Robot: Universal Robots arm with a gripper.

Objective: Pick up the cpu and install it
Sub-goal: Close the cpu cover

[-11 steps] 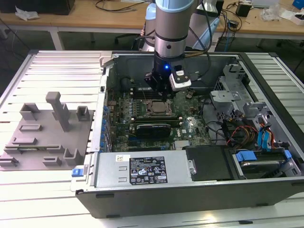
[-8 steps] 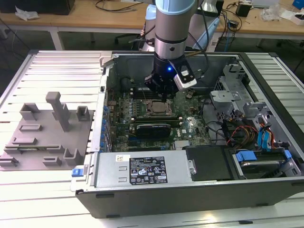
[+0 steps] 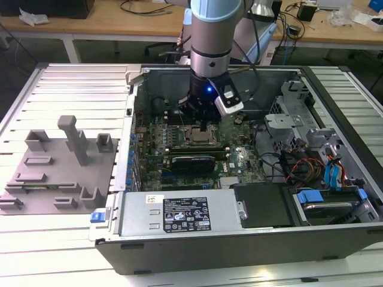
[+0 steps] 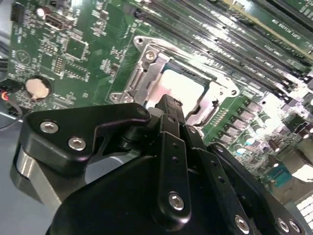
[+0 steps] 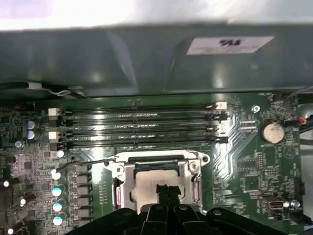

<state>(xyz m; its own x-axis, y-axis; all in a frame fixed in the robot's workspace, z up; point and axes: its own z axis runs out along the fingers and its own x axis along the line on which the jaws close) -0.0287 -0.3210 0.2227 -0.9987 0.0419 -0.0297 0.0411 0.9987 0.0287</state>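
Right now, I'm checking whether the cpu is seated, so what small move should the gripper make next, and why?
Probably a short sideways move toward the socket's lever side, staying low. In the first wrist view the cpu lies flat inside the socket frame, and the gripper is shut, tips over the cpu's top rather than gripping its edges.

Arm (image 3: pixel 214 36) upright — gripper (image 5: pixel 168 190) pinched together
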